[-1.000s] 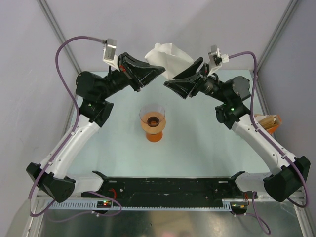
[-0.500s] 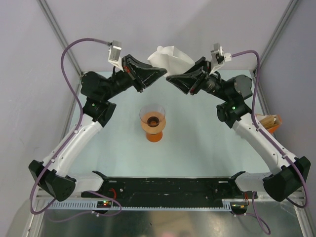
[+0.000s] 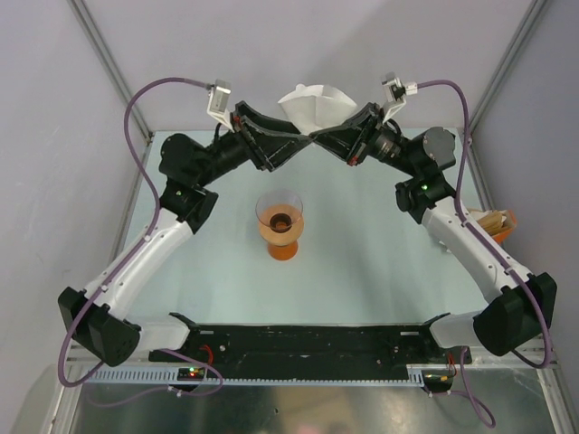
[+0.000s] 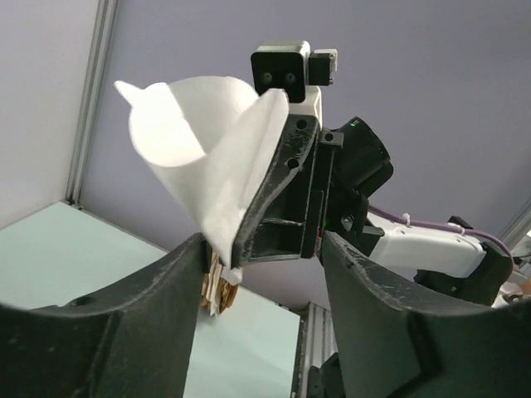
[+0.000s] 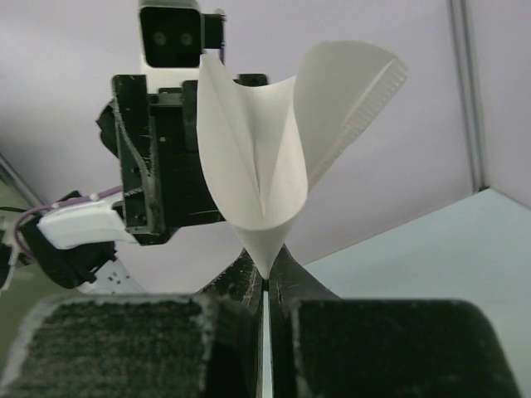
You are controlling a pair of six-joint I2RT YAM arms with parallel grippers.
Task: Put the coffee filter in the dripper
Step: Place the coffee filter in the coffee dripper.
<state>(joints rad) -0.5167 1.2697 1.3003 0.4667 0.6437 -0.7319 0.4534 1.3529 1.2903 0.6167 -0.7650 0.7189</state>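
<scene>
High over the far end of the table (image 3: pixel 362 262), the right gripper (image 5: pixel 265 286) is pinched tight on the pointed tip of the coffee filter (image 3: pixel 317 104), probably so that the cone hangs spread, mouth up, ready to go in point first. Facing it, the left gripper (image 3: pixel 291 138) has its jaws wide apart and grips nothing. The dripper (image 3: pixel 280 226) stands upright mid-table, well below the filter and nearer the arm bases, with no paper in it.
</scene>
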